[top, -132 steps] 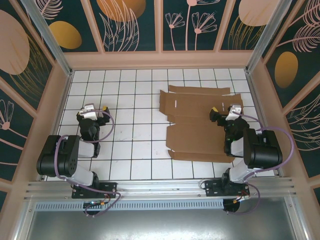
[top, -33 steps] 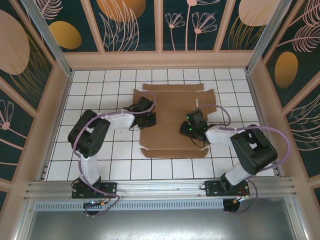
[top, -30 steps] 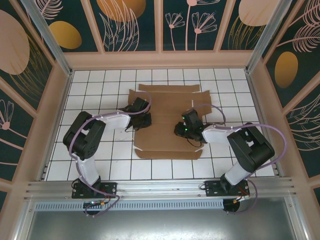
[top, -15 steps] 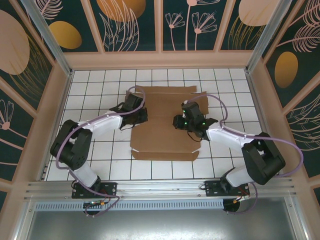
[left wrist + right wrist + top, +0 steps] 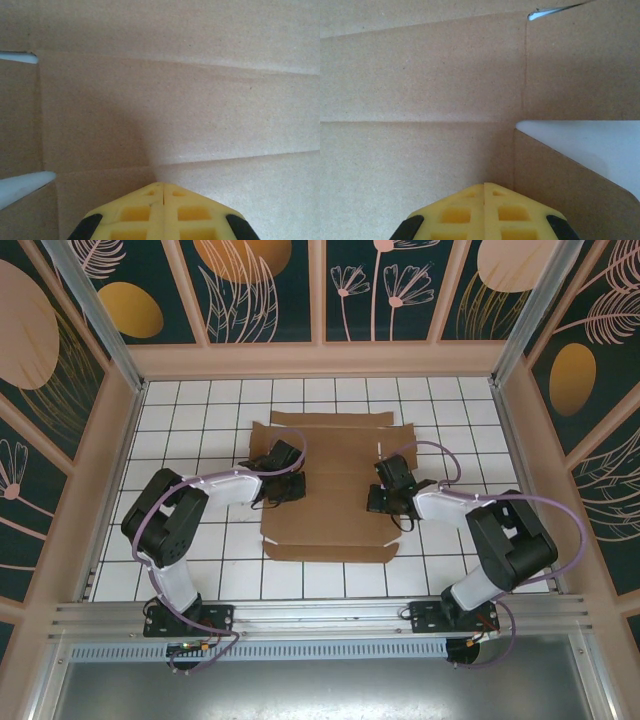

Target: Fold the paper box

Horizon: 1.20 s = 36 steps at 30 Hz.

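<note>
The paper box point(image 5: 333, 480) lies flat and unfolded on the white tiled floor, a brown cardboard sheet with flaps and creases. My left gripper point(image 5: 296, 486) rests on its left part, my right gripper point(image 5: 378, 501) on its right part, both pointing inward. In the left wrist view the yellow fingertips point(image 5: 162, 186) are pressed together on the cardboard point(image 5: 175, 100) beside a crease. In the right wrist view the shut yellow tips point(image 5: 484, 186) touch the sheet point(image 5: 420, 85) next to a cut-out notch showing white floor point(image 5: 590, 145).
The sheet sits mid-floor inside a walled enclosure. A wooden rim point(image 5: 320, 358) runs along the back and a metal rail point(image 5: 320, 615) along the near edge. Bare tiles point(image 5: 190, 410) lie to the left and tiles point(image 5: 470, 420) to the right.
Both arms reached in from the sides onto the sheet, and the cardboard slid left towards the middle. In the last half second both grippers shifted slightly nearer on it.
</note>
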Available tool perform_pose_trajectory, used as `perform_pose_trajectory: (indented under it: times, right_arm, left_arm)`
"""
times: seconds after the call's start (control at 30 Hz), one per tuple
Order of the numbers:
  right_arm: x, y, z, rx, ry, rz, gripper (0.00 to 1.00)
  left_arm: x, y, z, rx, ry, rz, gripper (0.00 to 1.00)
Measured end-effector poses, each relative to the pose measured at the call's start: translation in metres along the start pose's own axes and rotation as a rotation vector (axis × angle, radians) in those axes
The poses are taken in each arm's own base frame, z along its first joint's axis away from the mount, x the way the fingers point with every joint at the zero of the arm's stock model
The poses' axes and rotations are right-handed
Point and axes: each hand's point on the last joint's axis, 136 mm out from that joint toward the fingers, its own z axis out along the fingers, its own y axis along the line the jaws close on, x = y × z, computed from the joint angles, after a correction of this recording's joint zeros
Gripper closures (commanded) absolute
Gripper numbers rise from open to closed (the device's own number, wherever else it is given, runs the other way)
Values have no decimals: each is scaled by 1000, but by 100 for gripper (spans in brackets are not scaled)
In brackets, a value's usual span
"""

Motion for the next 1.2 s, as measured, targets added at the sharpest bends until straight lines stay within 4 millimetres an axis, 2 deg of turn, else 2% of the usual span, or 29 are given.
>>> perform_pose_trajectory:
  times: [0.13, 0.33, 0.5, 0.67, 0.77, 0.9, 1.0, 1.03, 1.1, 1.17, 1.2]
  right_arm:
    - [6, 12, 1, -32, -6, -30, 100]
    - [31, 49, 1, -133, 16, -111, 100]
    - [67, 92, -4, -270, 86, -196, 100]
    - [102, 155, -3, -484, 192, -293, 100]
    - [111, 178, -3, -572, 227, -321, 99]
    - [114, 186, -6, -612, 247, -343, 93]
    - [108, 189, -20, -643, 240, -355, 76]
    - [101, 192, -31, -662, 211, -365, 68]
    - [78, 197, -57, -692, 122, -382, 67]
    - [46, 196, -83, -712, 8, -379, 73]
    - [32, 191, -88, -702, -33, -364, 81]
  left_arm:
    - [-2, 9, 0, -30, -6, -10, 100]
    - [-15, 32, 0, -58, -16, -52, 100]
    - [-34, 41, 4, -99, -38, -42, 100]
    - [-58, 34, 15, -111, -66, -4, 100]
    - [-64, 27, 19, -108, -56, 20, 100]
    - [-68, 23, 19, -101, -51, 38, 100]
    - [-72, 21, 13, -91, -61, 45, 99]
    - [-74, 20, 9, -85, -70, 45, 99]
    - [-76, 15, -7, -52, -93, 43, 100]
    - [-76, 7, -28, 2, -121, 30, 100]
    - [-74, 4, -36, 31, -132, 20, 100]
